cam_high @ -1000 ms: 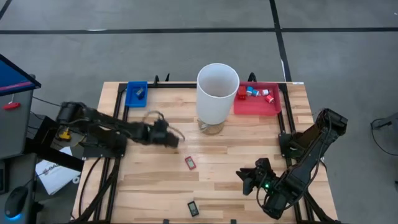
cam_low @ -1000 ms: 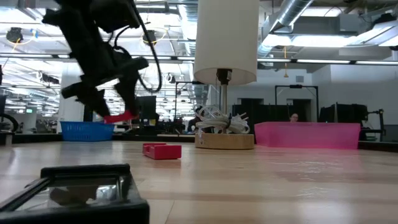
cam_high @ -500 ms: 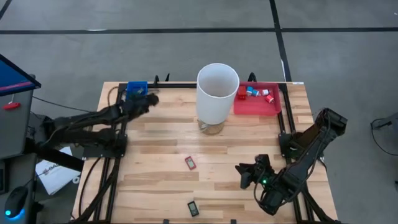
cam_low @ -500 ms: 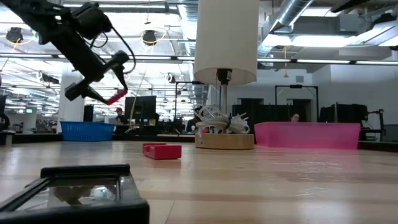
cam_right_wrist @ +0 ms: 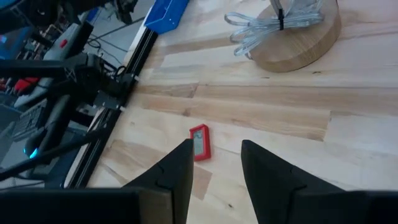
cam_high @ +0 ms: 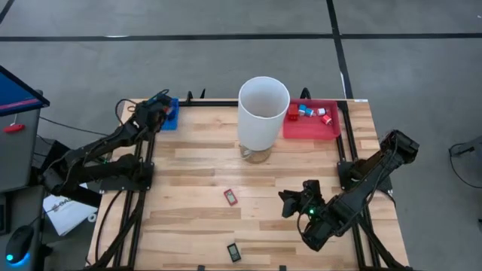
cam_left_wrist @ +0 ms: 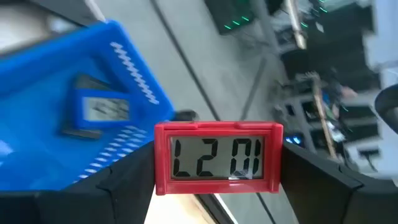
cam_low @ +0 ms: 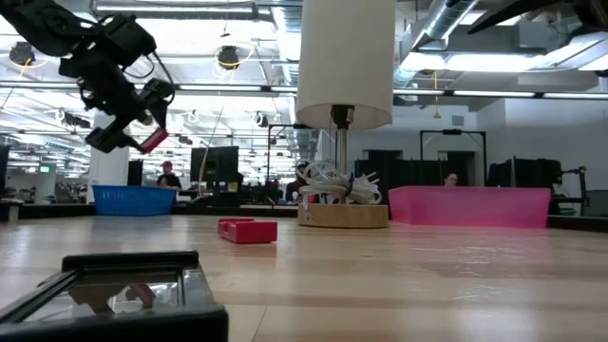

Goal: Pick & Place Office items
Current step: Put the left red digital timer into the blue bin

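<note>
Left gripper [cam_left_wrist: 214,186] holds a red clock [cam_left_wrist: 217,157] over the blue tray [cam_high: 166,113] at the table's 11 o'clock corner.
Fingers pinch the clock's ends, and it sits over the tray's middle, so letting go now would drop it into the tray. Right gripper [cam_right_wrist: 214,163], narrowly parted and empty, hovers at approx. 5 o'clock, aimed at another red clock [cam_right_wrist: 199,142]. A black clock [cam_high: 234,252] lies at 6; other bits sit in the red tray [cam_high: 332,132].
</note>
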`<state>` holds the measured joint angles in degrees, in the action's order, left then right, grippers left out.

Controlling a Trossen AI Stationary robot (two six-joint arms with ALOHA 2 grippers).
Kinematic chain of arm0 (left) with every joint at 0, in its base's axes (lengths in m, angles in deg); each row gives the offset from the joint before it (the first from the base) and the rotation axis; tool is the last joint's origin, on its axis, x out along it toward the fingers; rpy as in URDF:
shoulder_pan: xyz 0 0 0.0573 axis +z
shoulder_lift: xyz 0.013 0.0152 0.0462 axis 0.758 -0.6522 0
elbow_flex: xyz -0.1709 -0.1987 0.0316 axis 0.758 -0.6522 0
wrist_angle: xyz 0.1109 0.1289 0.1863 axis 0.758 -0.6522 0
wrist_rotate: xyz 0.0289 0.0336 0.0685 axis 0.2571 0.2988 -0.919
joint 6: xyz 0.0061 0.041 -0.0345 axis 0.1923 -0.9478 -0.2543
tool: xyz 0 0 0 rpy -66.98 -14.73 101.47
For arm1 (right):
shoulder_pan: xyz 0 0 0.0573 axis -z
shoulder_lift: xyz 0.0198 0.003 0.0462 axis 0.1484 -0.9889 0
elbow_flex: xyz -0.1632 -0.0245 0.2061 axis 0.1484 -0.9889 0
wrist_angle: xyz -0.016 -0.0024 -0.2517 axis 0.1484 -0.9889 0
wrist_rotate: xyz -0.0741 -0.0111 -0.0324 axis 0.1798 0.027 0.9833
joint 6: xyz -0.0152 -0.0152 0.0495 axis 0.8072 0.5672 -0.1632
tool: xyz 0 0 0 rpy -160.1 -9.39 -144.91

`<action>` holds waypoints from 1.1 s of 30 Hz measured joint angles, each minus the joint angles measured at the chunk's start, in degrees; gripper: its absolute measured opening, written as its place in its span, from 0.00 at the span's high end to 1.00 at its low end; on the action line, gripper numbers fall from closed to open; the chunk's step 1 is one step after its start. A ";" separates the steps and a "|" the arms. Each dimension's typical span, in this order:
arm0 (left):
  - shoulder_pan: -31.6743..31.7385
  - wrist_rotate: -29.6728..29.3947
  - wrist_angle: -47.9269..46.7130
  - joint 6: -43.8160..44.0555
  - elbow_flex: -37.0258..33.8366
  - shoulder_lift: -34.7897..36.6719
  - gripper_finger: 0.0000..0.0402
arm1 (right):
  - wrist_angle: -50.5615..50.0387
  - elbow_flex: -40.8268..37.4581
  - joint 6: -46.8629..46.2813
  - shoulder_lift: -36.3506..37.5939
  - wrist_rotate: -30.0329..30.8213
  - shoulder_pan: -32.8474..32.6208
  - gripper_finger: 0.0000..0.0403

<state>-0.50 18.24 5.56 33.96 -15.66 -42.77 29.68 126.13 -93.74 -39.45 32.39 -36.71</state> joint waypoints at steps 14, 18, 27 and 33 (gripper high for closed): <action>9.52 7.34 -4.63 12.28 -3.54 -2.81 0.27 | 0.17 0.00 0.24 0.00 -0.04 3.07 0.68; 9.77 8.20 2.82 15.27 -6.98 -5.08 0.27 | 0.04 0.00 0.34 0.00 -0.04 3.48 0.68; 10.48 8.08 10.25 17.11 -8.07 -9.63 0.22 | 1.31 0.00 -0.21 0.00 -0.09 3.77 0.68; 10.47 6.99 12.87 16.64 -8.04 -9.77 0.18 | 2.05 0.00 -0.22 0.00 -0.09 3.79 0.68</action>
<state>9.97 25.23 18.43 50.60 -23.71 -52.54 31.74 126.13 -93.96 -39.45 32.30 -32.92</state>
